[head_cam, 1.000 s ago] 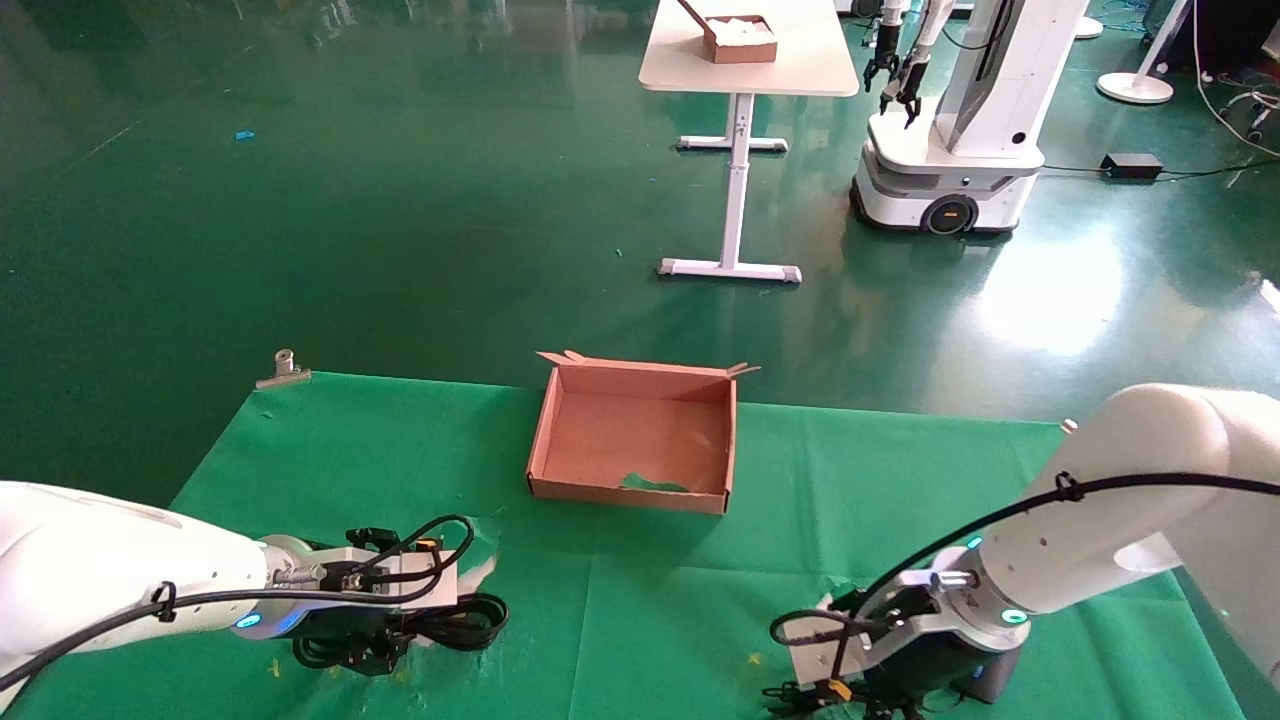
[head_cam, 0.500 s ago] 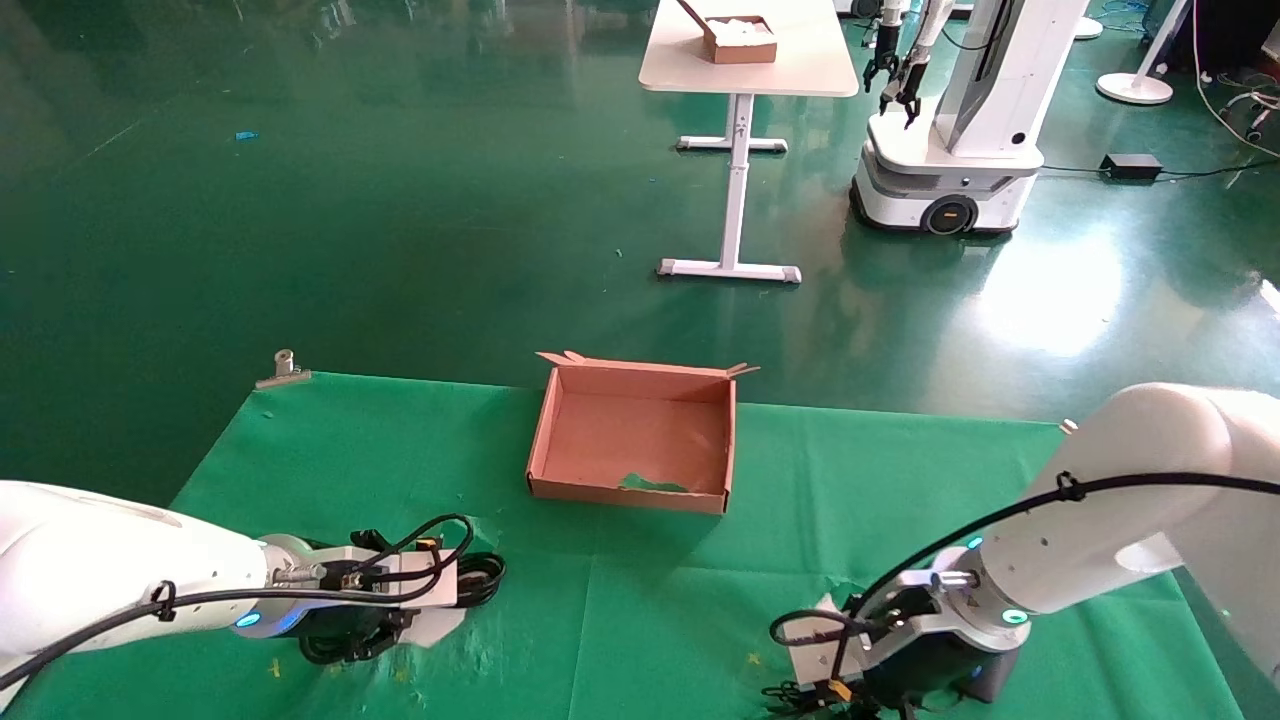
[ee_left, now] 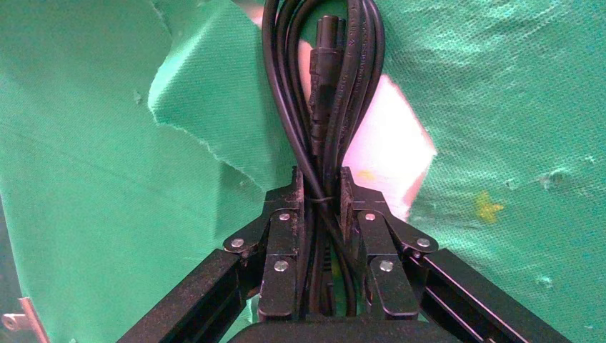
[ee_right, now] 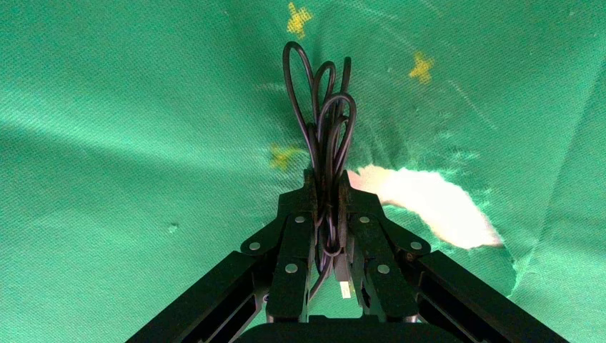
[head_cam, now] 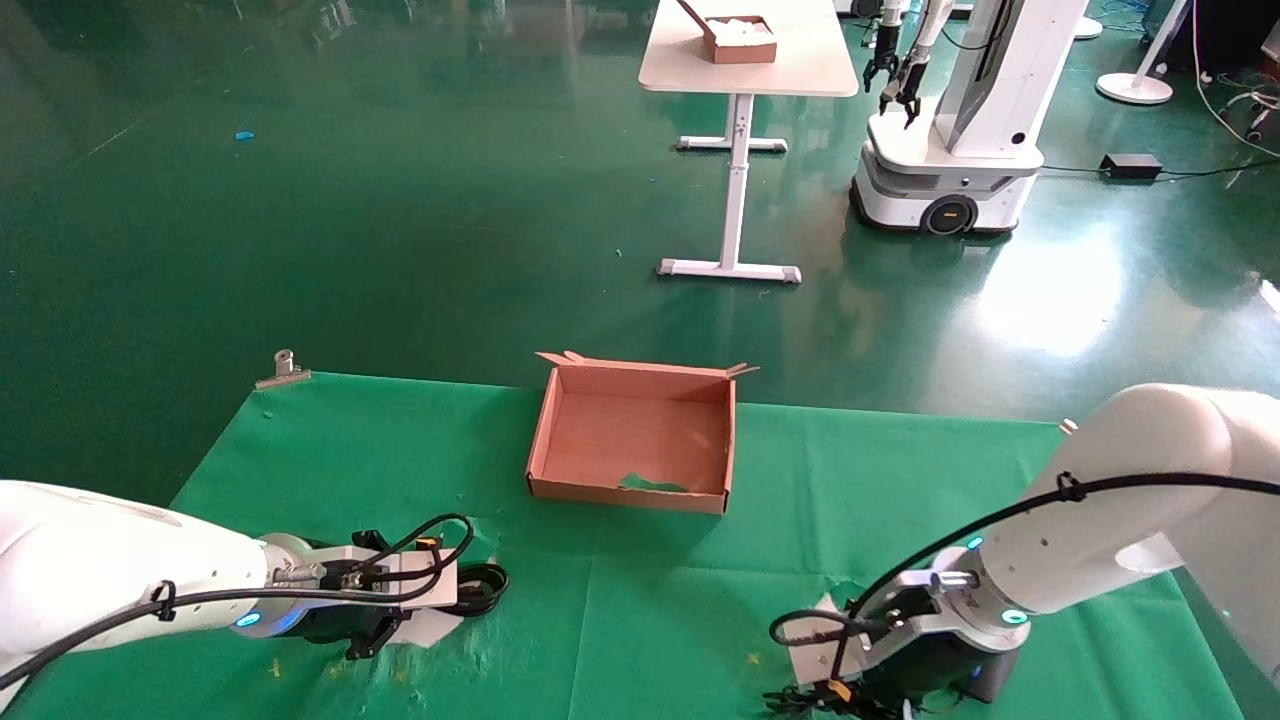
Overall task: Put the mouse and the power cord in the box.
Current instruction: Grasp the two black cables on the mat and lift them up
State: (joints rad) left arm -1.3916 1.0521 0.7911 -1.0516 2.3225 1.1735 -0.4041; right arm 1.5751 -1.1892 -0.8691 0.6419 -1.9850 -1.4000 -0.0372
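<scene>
Between clamped left gripper (ee_left: 320,191) jaws, power cord (ee_left: 323,93) partly hidden

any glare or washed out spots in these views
Head view: a bright light patch glares off the glossy floor. Left wrist view: the bare spot under the torn cloth, beside the power cord, is blown out. Right wrist view: a similar pale hole.

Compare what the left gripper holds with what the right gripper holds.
The left gripper clamps the power cord, thick strands in long loops around a plug end. The right gripper clamps the mouse's wire, much thinner, in small loops. Both bundles are black, over the green cloth.
</scene>
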